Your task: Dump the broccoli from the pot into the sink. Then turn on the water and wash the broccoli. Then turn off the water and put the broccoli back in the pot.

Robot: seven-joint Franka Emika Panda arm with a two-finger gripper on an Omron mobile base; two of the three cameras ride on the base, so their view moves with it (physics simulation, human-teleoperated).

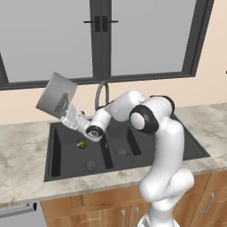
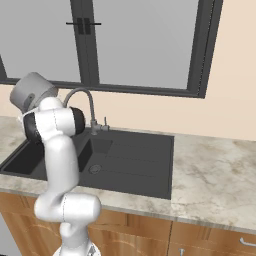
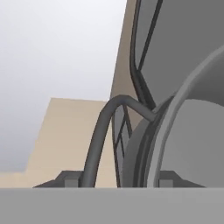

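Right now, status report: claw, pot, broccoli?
Claw gripping pot, tilted in the air above the sink's left end. Broccoli down in the large basin. Faucet right of the pot, no water running.

A dark charcoal sink (image 1: 190,148) is set into a marbled beige counter (image 1: 22,146). The broccoli (image 1: 81,144) is seen lying on the floor of the larger basin, near a round drain (image 1: 90,165).
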